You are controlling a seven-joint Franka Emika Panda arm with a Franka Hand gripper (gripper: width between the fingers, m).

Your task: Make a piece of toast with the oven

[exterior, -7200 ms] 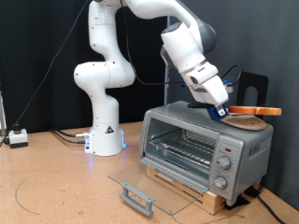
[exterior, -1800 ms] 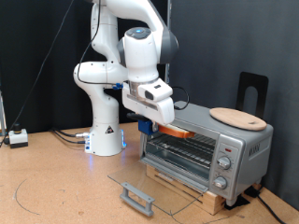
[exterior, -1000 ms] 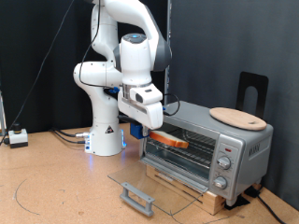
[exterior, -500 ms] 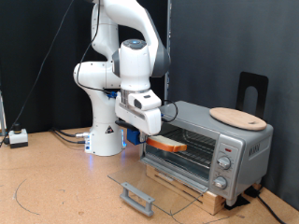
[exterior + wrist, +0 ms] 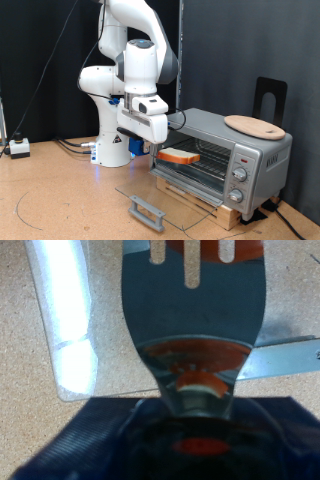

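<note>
Gripper (image 5: 150, 143) of mine clamps what looks like a slotted spatula (image 5: 192, 290) held level, so the piece of toast (image 5: 180, 156) rides flat at the oven (image 5: 222, 157) mouth, above its dropped glass door (image 5: 160, 198).

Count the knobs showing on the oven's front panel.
2, stacked in a column on the oven's panel at the exterior view's right: top knob, bottom knob. The wrist view shows none.
</note>
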